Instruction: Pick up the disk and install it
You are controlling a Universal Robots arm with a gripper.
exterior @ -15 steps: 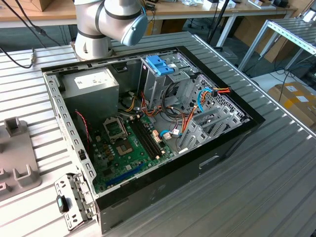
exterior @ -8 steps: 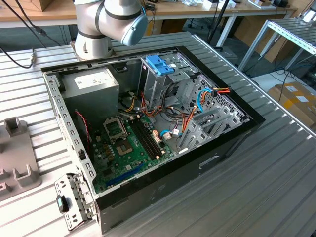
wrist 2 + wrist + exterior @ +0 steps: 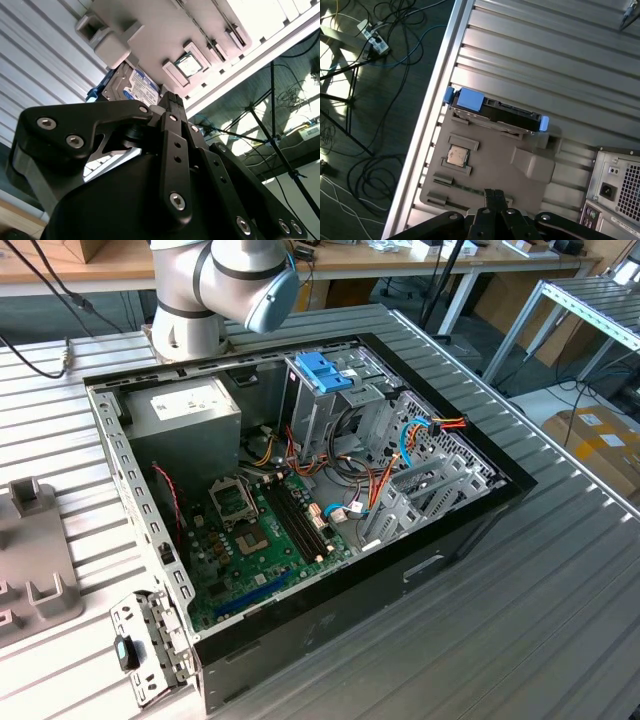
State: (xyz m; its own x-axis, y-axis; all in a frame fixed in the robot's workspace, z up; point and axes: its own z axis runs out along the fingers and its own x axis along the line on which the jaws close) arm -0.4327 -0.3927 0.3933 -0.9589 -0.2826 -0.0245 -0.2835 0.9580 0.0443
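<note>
First wrist view: flat dark disk [image 3: 510,116], blue rails, touching moulded grey holder [image 3: 492,150].

Soft, even daylight fills the exterior view; the ribbed table [image 3: 560,590] has a mild sheen, and the computer case [image 3: 420,575] is shadowed inside. In the second wrist view glare whitens the table's edge and the tool [image 3: 172,100] looks dark. Sun patches streak the floor [image 3: 365,150] in the first wrist view.

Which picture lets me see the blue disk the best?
The first wrist view: the disk stands on edge at the gray holder, both blue ends showing. The second wrist view catches part of its labelled face past the tool. The exterior view looks at the computer case.
</note>
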